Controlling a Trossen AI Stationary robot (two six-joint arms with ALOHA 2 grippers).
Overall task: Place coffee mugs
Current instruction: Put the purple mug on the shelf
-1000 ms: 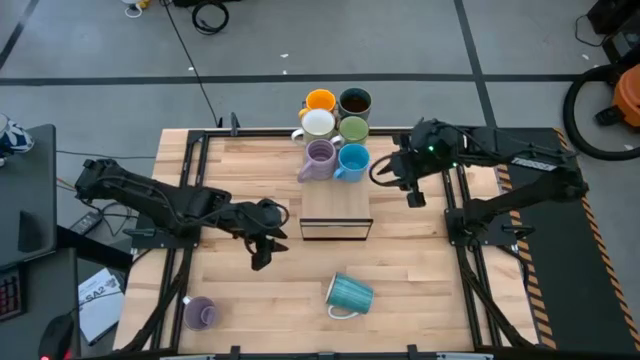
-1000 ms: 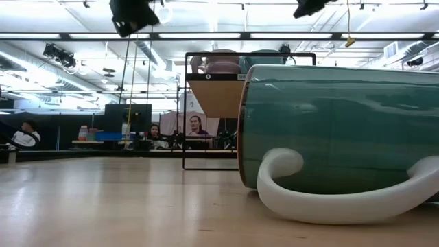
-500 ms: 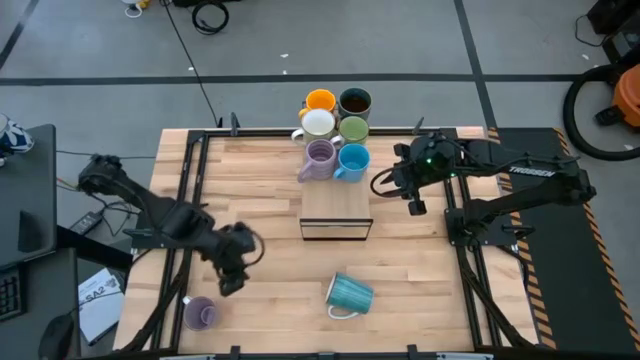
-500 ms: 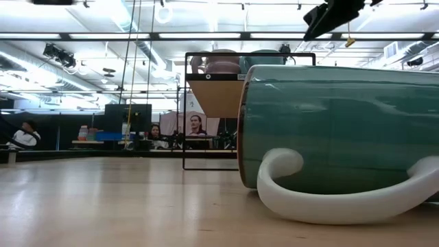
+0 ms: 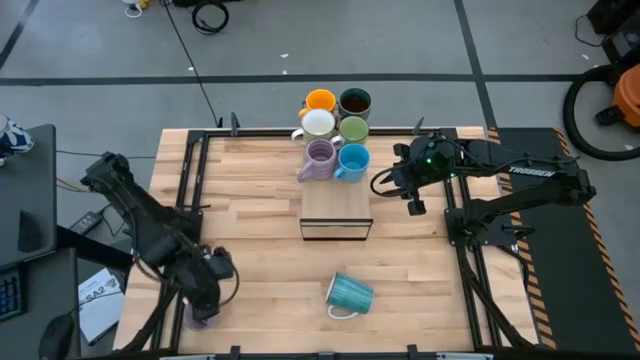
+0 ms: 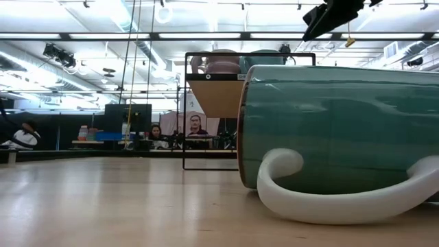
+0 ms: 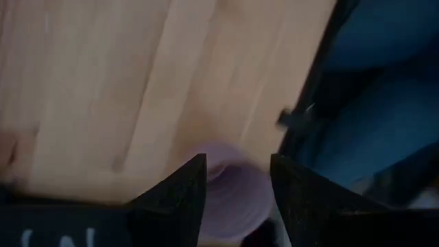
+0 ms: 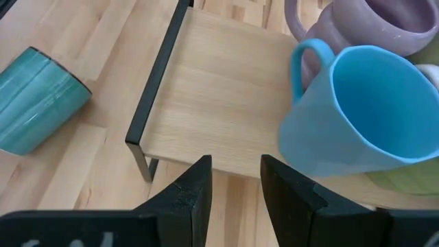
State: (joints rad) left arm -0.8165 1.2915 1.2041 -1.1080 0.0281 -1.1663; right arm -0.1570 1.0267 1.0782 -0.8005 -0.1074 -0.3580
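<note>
Swinging away from the table's middle, the left gripper (image 5: 203, 300) has dropped to the near-left corner and now hangs right over the lilac mug (image 5: 199, 316) lying there. Its wrist view shows that mug (image 7: 230, 189) between its two fingers, which stand apart with nothing in them; whether they touch the mug I cannot tell. That looks like the approach for a pick, so the next move is likely a short descent and a close around the rim or wall. The right gripper (image 5: 412, 200) has barely shifted and waits, released and holding nothing, beside the rack (image 5: 336, 212), its camera looking at the blue mug (image 8: 346, 113). Six mugs sit clustered on top of the rack, toward its far end. The ribbed teal mug (image 5: 349, 294) lies on its side near the front, not yet picked up.
</note>
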